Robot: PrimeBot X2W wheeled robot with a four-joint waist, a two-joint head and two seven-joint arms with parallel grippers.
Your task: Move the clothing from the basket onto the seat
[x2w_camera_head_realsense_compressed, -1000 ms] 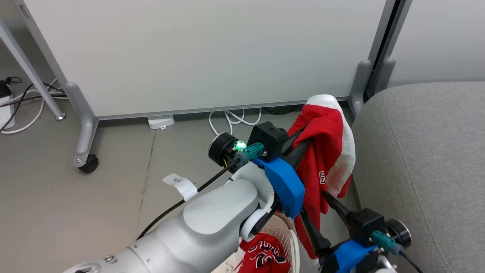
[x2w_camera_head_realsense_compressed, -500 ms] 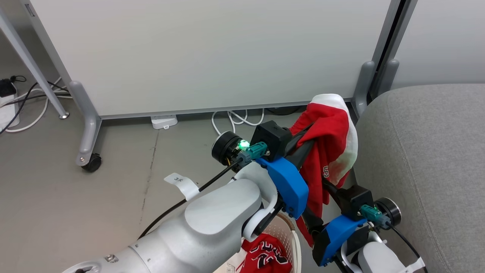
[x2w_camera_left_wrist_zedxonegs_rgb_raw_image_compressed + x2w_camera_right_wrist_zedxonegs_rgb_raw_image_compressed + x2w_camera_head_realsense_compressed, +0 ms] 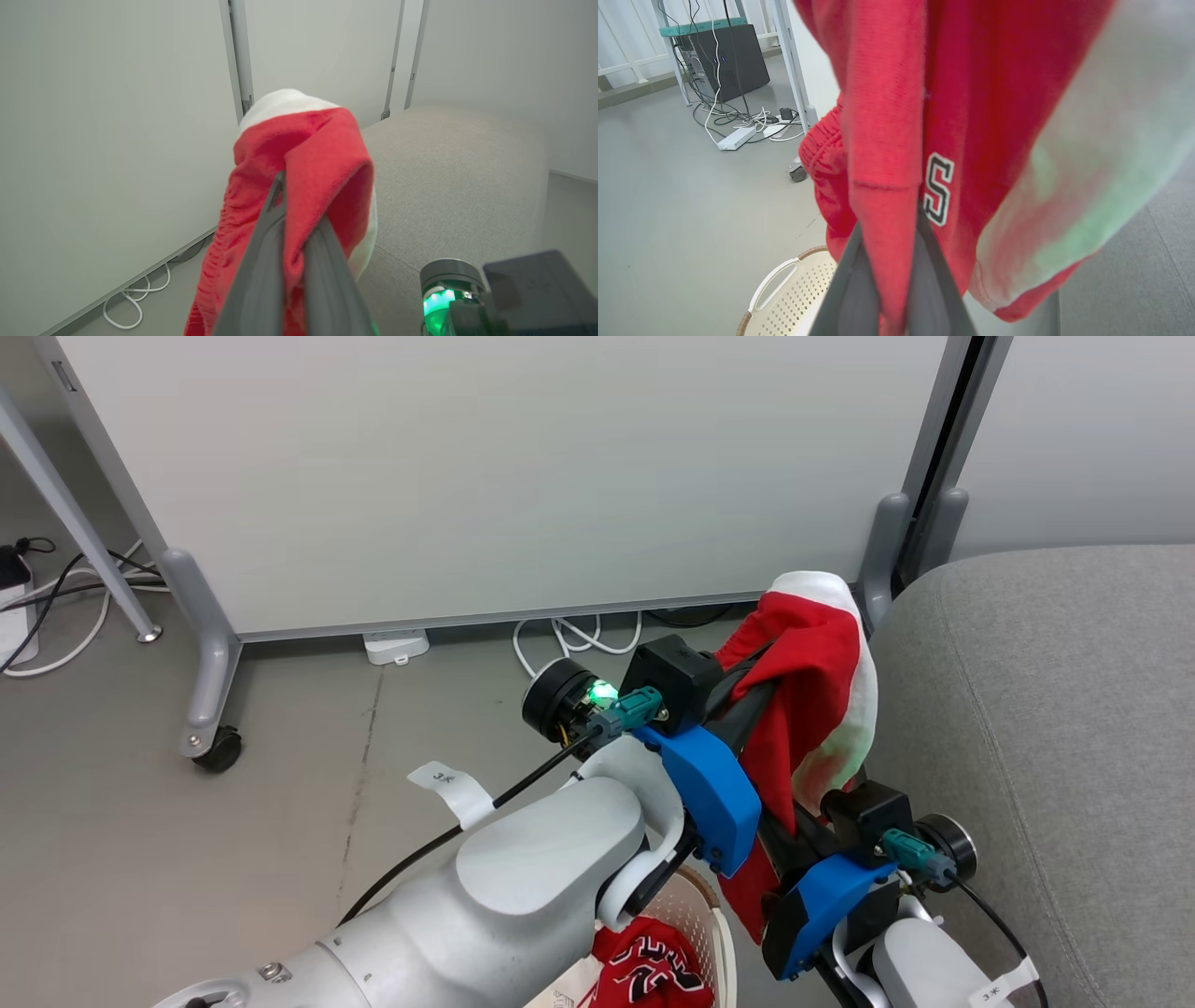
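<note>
Aloft — left gripper (image 3: 299, 205), right gripper (image 3: 889, 233) clamp red garment (image 3: 812, 653).

Floor (image 3: 187, 821): smooth grey, with a thin dark crack.
Basket (image 3: 784, 294): stands on the floor, near the sofa.
Sofa (image 3: 1055, 709): on the floor, at the right.
Partition (image 3: 467, 476): on castor (image 3: 219, 747) feet.
Cable (image 3: 579, 633), power strip (image 3: 397, 642): on the floor at the partition's base.
Computer (image 3: 724, 56): on the floor among wires.
</note>
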